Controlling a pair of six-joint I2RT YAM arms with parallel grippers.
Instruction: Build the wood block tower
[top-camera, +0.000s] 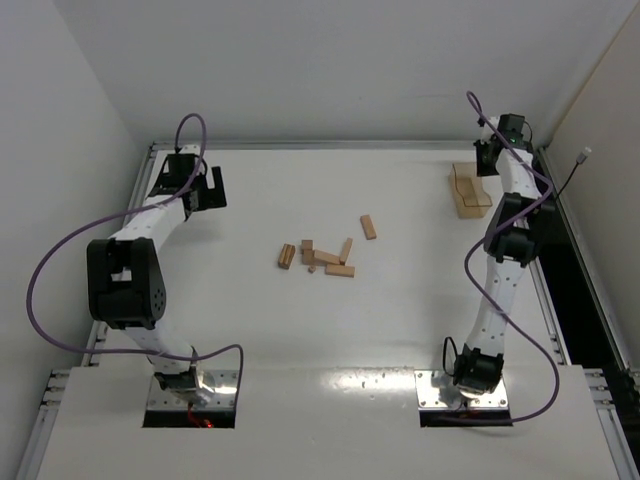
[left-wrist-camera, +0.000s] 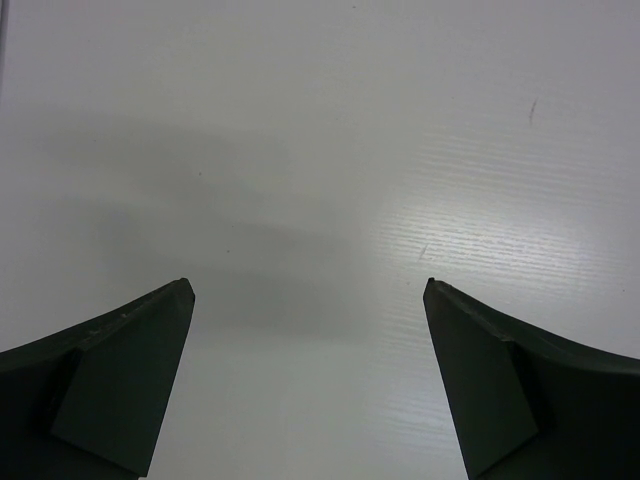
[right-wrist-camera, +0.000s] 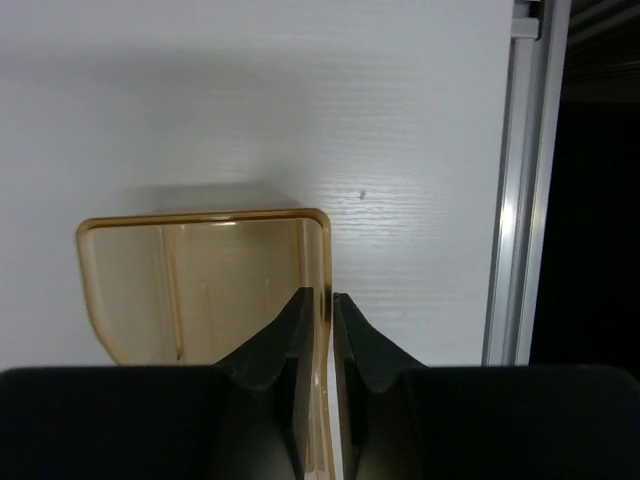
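Tabletop (top-camera: 400, 330) white, walls (top-camera: 330, 60) pale, wood blocks (top-camera: 326, 257), tray (top-camera: 470, 190)

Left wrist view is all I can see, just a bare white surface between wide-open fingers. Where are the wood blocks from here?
Observer: The wood blocks lie in the middle of the table, to the right of the left gripper.
Operator: Anything stacked?
Observer: Nothing tall. Most form a loose cluster, and a lone block lies apart beyond it.
Operator: And the right arm?
Observer: The right gripper pinches a wall of a translucent tan tray at the far right corner.
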